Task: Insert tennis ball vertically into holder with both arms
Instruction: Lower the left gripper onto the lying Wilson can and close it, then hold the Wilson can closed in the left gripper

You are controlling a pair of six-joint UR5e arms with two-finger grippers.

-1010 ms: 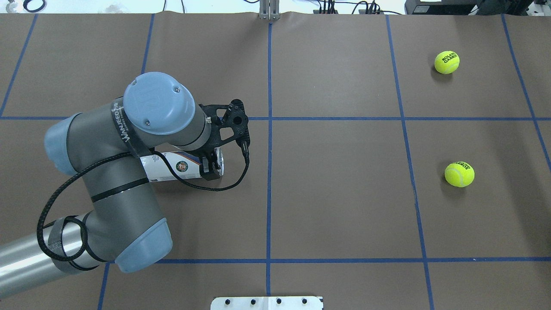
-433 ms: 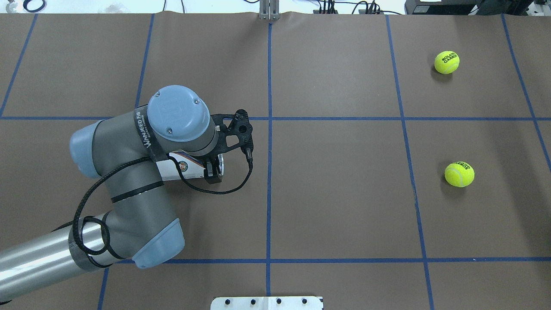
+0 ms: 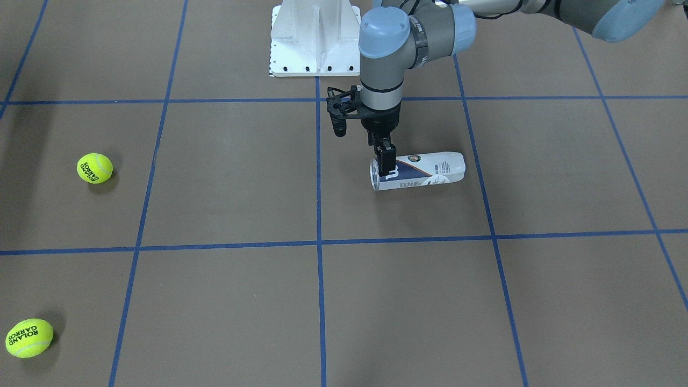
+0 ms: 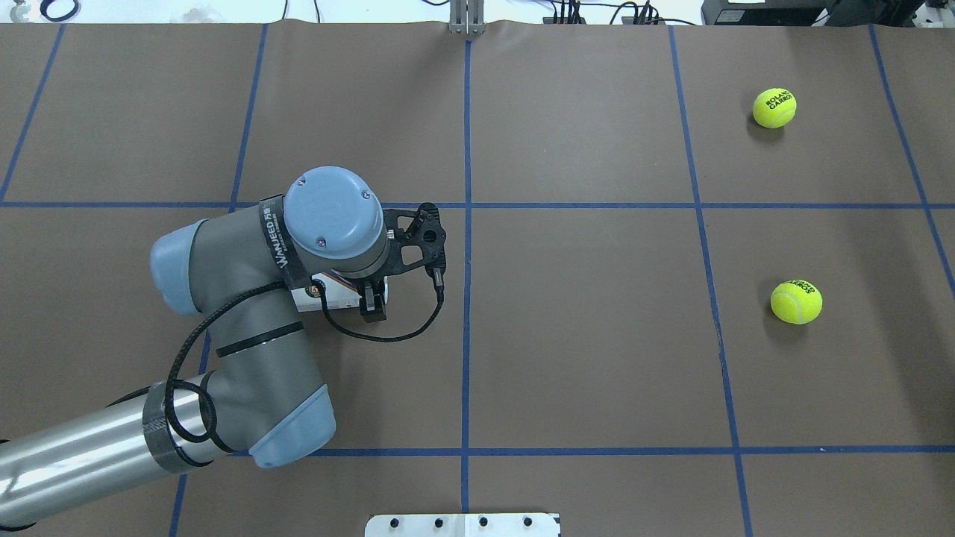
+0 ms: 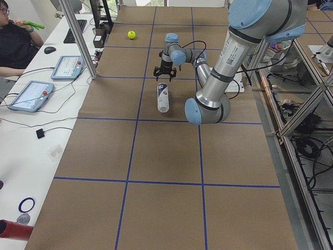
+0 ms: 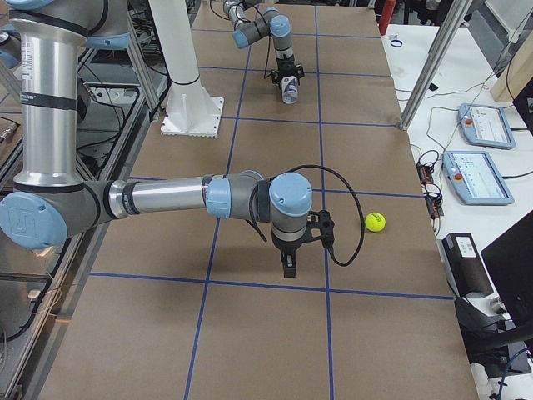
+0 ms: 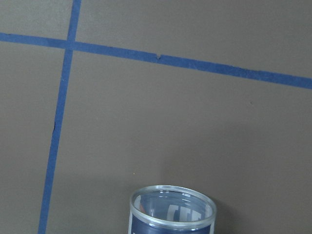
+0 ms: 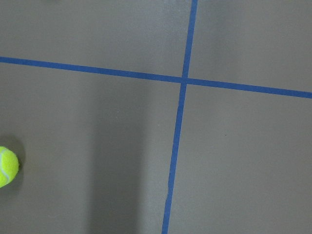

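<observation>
Exterior front-facing: the clear plastic tennis-ball holder with its white and navy label (image 3: 424, 171) lies on its side on the brown paper-covered desk (image 3: 215, 204), in the robot's left half. Its long axis runs across the desk, the open mouth toward the robot's right. The left gripper (image 3: 386, 166) points down just behind that mouth. Its black fingers (image 3: 386, 160) overlap the holder's wall, but they stand spread above it. Two yellow-green felt balls, the near tennis ball (image 3: 95, 167) and the far tennis ball (image 3: 29, 337), lie well apart on the robot's right.

Overhead exterior: the left arm (image 4: 224, 298) hides most of the holder. One finger shows against its robot-side wall; the other is hidden.

Exterior left: the holder lies flat, not tilted, the fingers at its far end.

Exterior right: the right gripper (image 6: 287, 265) hangs over the desk, well apart from the holder. How wide its fingers stand cannot be judged from here.

Left wrist-mounted: the holder's round open rim sits at the bottom edge. Right wrist-mounted: desk, blue tape lines (image 8: 178, 146), no holder.

The left arm is nearer, so standing the holder mouth-up looks like its job.
</observation>
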